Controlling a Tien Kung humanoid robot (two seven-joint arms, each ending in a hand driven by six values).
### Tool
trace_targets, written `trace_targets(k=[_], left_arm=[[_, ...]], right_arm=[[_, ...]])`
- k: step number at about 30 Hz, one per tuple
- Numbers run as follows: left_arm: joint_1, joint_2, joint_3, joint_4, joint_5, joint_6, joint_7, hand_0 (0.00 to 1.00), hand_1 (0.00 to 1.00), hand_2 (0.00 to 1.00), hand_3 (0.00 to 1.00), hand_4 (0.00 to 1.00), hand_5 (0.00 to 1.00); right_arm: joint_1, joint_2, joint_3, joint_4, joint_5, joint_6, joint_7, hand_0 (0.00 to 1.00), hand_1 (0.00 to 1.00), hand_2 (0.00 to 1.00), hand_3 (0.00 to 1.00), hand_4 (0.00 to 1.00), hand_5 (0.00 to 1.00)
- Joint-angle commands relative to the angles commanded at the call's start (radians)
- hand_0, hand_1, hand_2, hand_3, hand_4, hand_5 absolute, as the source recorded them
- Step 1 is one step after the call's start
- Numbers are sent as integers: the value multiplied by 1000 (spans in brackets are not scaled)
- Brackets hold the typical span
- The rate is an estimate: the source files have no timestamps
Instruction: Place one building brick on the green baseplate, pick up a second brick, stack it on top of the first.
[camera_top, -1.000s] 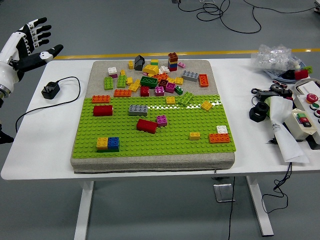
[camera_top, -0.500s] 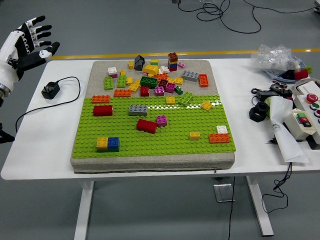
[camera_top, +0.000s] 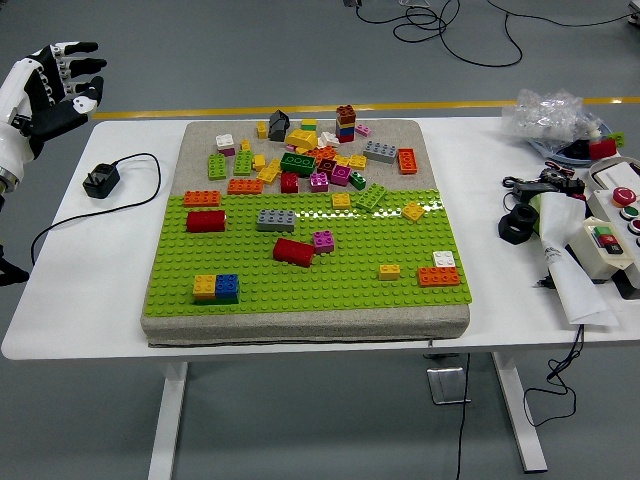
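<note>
The left hand (camera_top: 50, 85) has drawn back toward the counter's (camera_top: 100, 260) far left corner, fingers apart, holding nothing. Several plastic bricks sit on the bright green studded baseplate (camera_top: 300, 285); the yellow-and-blue pair (camera_top: 216, 287) perhaps tops a green one.

Bricks (camera_top: 300, 165) beyond green baseplate (camera_top: 300, 290)

Before me stands a white rectangular table (camera_top: 100, 300) on white metal legs (camera_top: 515, 410). Beneath it lies smooth grey floor (camera_top: 300, 420), crossed by a yellow tape line (camera_top: 200, 110) and loose black cables (camera_top: 450, 25).
</note>
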Motion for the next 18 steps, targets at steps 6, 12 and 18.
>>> trace_targets(k=[6, 12, 18], left_arm=[[-1, 0, 0, -1, 1, 1, 0, 657, 752, 604, 627, 419, 2], [0, 0, -1, -1, 2, -2, -1, 657, 749, 607, 634, 425, 2], [1, 1, 0, 0, 2, -6, 0, 655, 754, 611, 647, 409, 2]], right_arm=[[0, 2, -1, 0, 2, 0, 0, 765, 717, 773, 776, 970, 704], [0, 2, -2, 0, 0, 0, 0, 765, 717, 773, 776, 970, 704], [0, 2, -3, 0, 0, 0, 0, 765, 717, 773, 776, 969, 703]])
